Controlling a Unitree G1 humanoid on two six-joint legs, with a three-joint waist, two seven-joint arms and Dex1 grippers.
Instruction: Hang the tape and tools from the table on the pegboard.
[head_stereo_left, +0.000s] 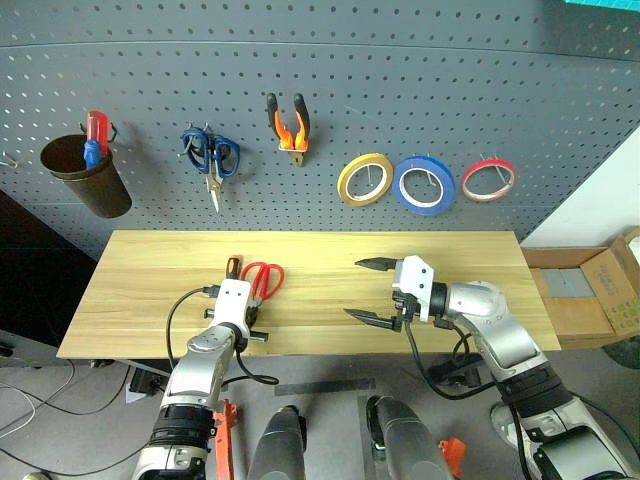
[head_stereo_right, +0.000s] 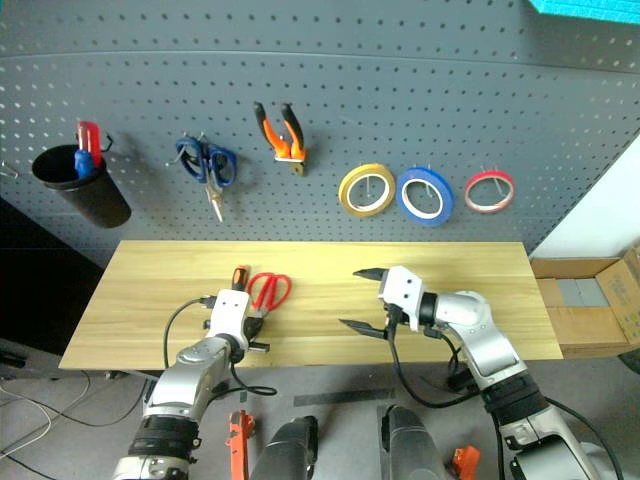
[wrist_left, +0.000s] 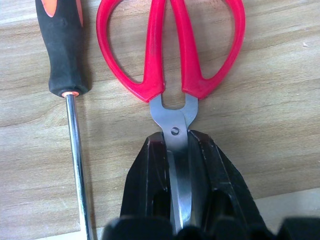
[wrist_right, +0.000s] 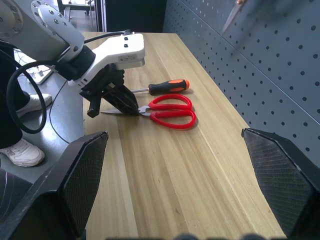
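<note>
Red-handled scissors (wrist_left: 172, 55) with steel blades lie flat on the long light yellowish plank table (head_stereo_left: 150, 280), near its front edge on the left side, and the left gripper (wrist_left: 181, 165) has its two black fingers pressed together on the blades just below the pivot screw. From the fingers the scissors run straight away toward the dark grey perforated pegboard (head_stereo_left: 330, 70) at the far side, so their long axis points near to far with the red handle loops farthest from the gripper. Just to the left of the scissors, close but apart, a slim screwdriver (wrist_left: 67, 100) with an orange-and-black handle and a bright steel shaft lies parallel to them. The right gripper (head_stereo_left: 370, 291) hovers over the table's right half with its fingers spread wide and nothing between them, well apart from both tools; the left arm is plainly the nearer one. On the table: one pair of scissors, one screwdriver. On the pegboard: one thin red ring of tape (head_stereo_left: 488, 180) at far right, one blue roll (head_stereo_left: 424, 185), one yellow roll (head_stereo_left: 364, 179), one pair of orange-and-black pliers (head_stereo_left: 290, 125), one pair of blue-handled scissors (head_stereo_left: 211, 158), and one dark cup (head_stereo_left: 85, 175) at far left.
</note>
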